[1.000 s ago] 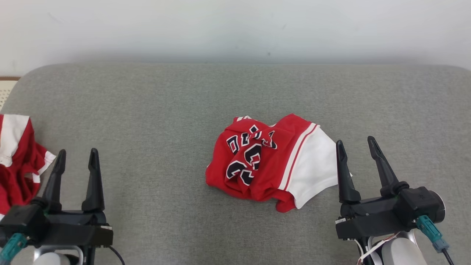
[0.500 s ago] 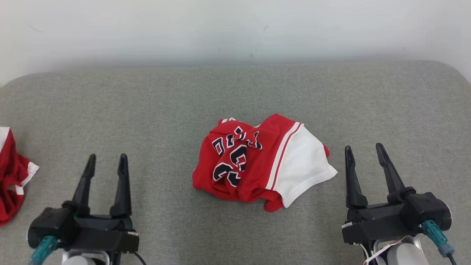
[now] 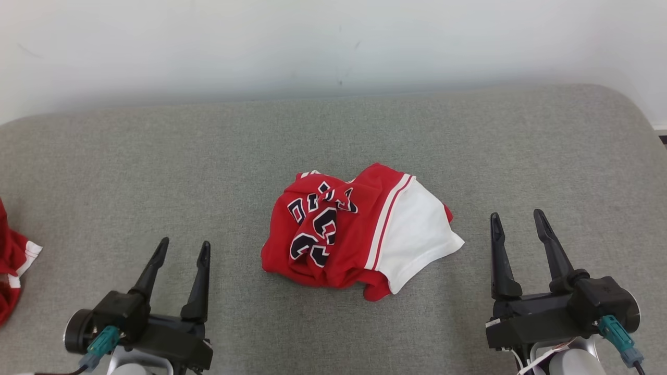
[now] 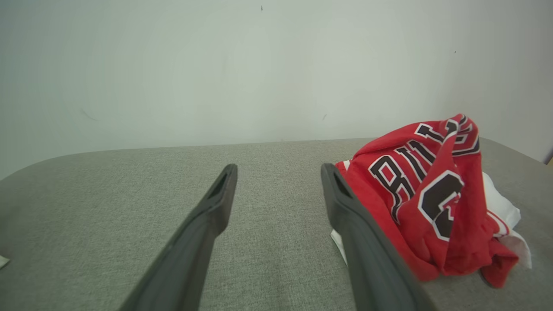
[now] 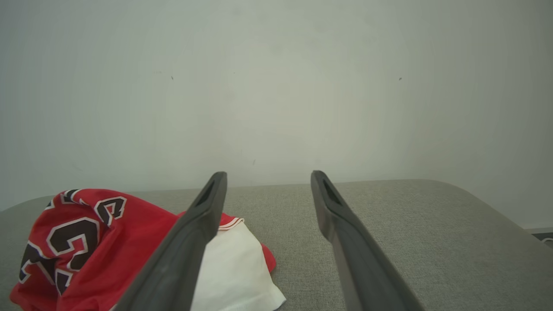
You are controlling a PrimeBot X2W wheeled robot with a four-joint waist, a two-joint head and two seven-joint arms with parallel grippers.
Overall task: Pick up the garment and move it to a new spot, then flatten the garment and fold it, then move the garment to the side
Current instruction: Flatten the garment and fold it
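Jaws on both sides are found fully spread and empty, with nothing gripped or touched. In the head view, the left gripper (image 3: 186, 242) is seen at the near left and the right gripper (image 3: 516, 213) at the near right, both held low over the grey cushion (image 3: 156, 156) with fingers pointing toward the far wall (image 3: 312, 41) and angled slightly inward. The garment (image 3: 359, 234), a red jersey with dark lettering and a white panel, is recorded as a crumpled heap at the middle of the cushion, between the two grippers and a little farther away. Its white edge lies near the right gripper, but a gap is visible. A second red cloth (image 3: 10, 276) is noted at the far left edge, well apart. The garment is judged light, limp and probably slick, so several layers are likely to be caught in one pinch. A hold is best taken on the raised red fold at the top of the heap, or on the loose white corner at the right. In the left wrist view, the fingers (image 4: 207, 224) are seen parted over bare cushion, with the heap standing to the right of them and partly hidden behind the right-hand finger. In the right wrist view, the fingers (image 5: 190, 242) are likewise parted. The heap lies to the left, and the white panel is crossed by the left-hand finger, though contact cannot be confirmed from that angle.
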